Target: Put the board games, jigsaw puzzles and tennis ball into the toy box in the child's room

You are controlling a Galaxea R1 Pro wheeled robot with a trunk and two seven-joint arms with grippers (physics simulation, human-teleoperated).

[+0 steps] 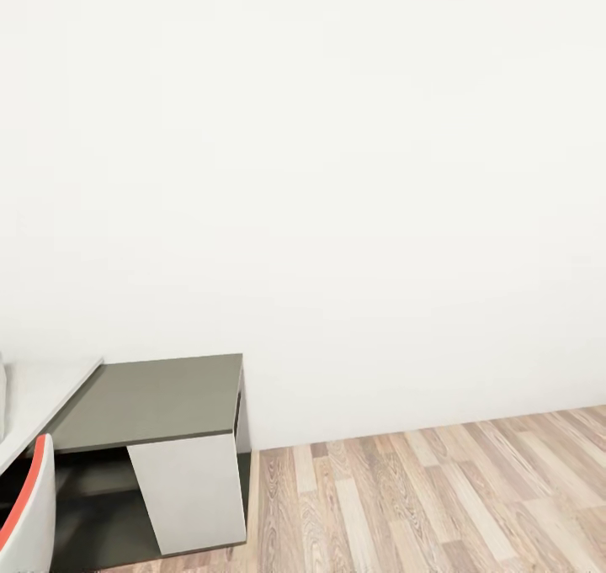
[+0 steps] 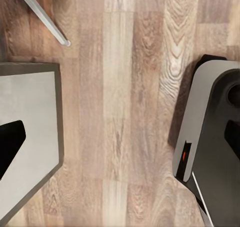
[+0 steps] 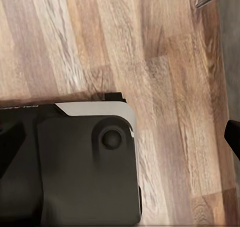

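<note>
Robot's on the move here, head camera staring at a bare white wall (image 1: 337, 135) with plank floor (image 1: 438, 497) running off to the right. Low at the left sits the dark grey cabinet (image 1: 160, 396), and just beside it, touching its left end, the white corner of the desk (image 1: 38, 388) pokes in. There's a pale sliver at the very edge above that corner; too little of it to name. A chair (image 1: 25, 514) with an orange-red rim sits at the bottom left. Left hand (image 2: 120, 147) hangs over the floor, a dark finger at each side of its wrist view with bare planks between, so I read it as spread and carrying nothing. Around it are a thin white chair leg (image 2: 42, 17), a grey panel (image 2: 30, 127) and the robot's own base (image 2: 210, 137). Right hand (image 3: 120, 144) looks spread too: one fingertip is plain at the edge, the other is murky against the dark base. As for the toys, the task puts them on the desk and the bed, and from here I cannot place them any closer than that. Handling, my guess: the game boxes are light, stiff card, best pinched across a long edge; the puzzles are thin and flat, awkward to get under, so take an overhanging edge; the ball is light and will roll, so squeeze it across its middle.
</note>
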